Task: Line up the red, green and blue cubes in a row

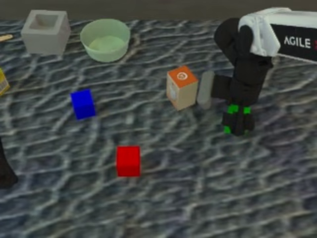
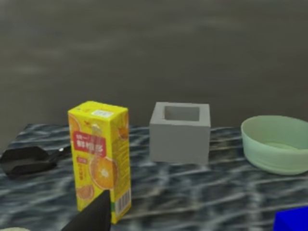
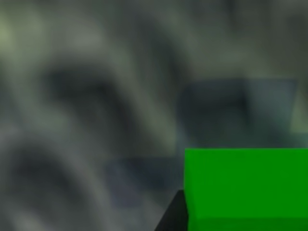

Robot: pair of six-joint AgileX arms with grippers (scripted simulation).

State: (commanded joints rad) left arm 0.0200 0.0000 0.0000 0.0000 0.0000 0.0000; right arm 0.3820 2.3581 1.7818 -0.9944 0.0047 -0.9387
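Right gripper (image 1: 237, 120) right of carton (image 1: 182, 88), fingers closed around green cube (image 3: 245, 187). Step: moving green. Next: set beside red cube (image 1: 128, 160); blue cube (image 1: 82, 104) farther left. Left arm parked.

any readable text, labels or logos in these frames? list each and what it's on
"AGILE", cut off by the picture's edge: on the white shell of the right arm, top view.
Round white sign, unreadable: orange top of the beige carton.
Red label and small white label on the yellow juice carton: characters too blurred to read.
Nothing on the blue cube, red cube or green cube.
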